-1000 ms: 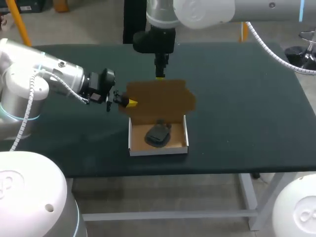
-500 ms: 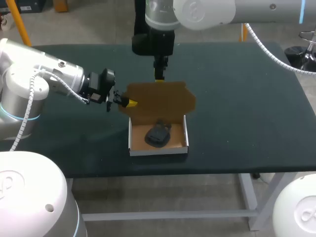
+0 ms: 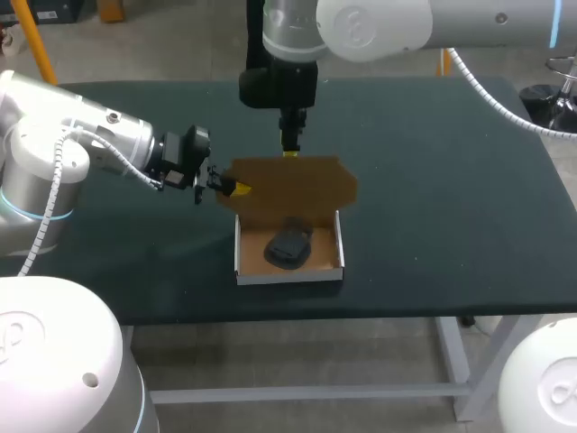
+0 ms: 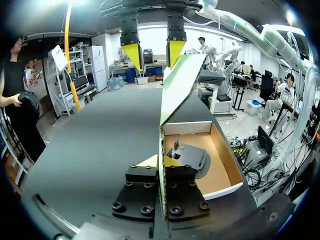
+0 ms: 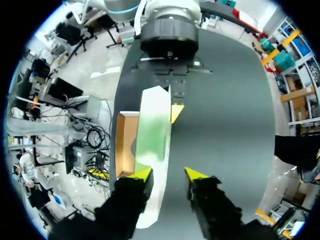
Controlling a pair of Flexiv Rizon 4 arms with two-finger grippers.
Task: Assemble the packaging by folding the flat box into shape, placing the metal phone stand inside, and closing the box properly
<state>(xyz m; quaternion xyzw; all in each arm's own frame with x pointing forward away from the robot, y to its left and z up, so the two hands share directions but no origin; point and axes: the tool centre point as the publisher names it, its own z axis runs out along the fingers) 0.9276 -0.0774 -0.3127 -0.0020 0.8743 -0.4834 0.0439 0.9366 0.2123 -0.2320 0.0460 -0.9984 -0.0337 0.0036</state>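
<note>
The box (image 3: 289,274) sits near the front edge of the table (image 3: 451,198). The phone stand (image 3: 288,245) lies inside it, and its brown lid (image 3: 293,185) stands upright. My left gripper (image 4: 161,161) is clamped on the lid's side edge. My right gripper (image 5: 168,174) hangs over the lid's top edge, fingers spread, one of them just beside the cardboard.

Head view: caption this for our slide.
Left claw pinches the raised brown cardboard lid of a white box holding a dark metal phone stand; right claw at its top edge.

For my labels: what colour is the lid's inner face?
Plain brown: the raised cardboard lid, best in head view.
</note>
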